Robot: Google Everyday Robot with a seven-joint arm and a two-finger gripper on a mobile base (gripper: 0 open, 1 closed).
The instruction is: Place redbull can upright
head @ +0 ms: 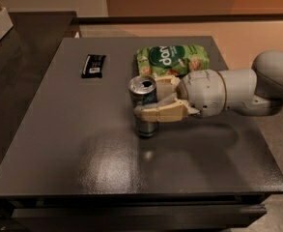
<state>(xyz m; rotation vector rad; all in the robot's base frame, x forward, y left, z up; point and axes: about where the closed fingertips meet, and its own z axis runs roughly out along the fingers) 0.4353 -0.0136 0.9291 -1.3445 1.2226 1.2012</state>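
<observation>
1. The can (142, 92) is held upright near the middle of the table (83, 163), open top facing up. Its base seems to be still a little above the surface.
2. The gripper (148, 98) reaches in from the right and is clamped across the can's middle. One of its fingers (162, 113) crosses the near side and the other sits behind the far side.
3. The arm (237, 91) runs off to the right, level with the can and low over the table.
4. A green snack bag (172, 59) lies just behind the gripper, close to the far finger. A black bar (93, 65) lies well apart to the left rear.
5. The placing looks nearly done; what seems left is lowering the can to the table, then letting go and backing away.
6. Risks from here:
   - If the base is still slightly off the surface or tilted, opening the fingers could let the slim can drop and tip.
   - If one finger frees before the other, or drags on the wall, it could push the can over.
   - Pulling back before the fingers spread wide enough could hook the can and sweep it right.
   - The far finger could nudge the snack bag as it opens.
</observation>
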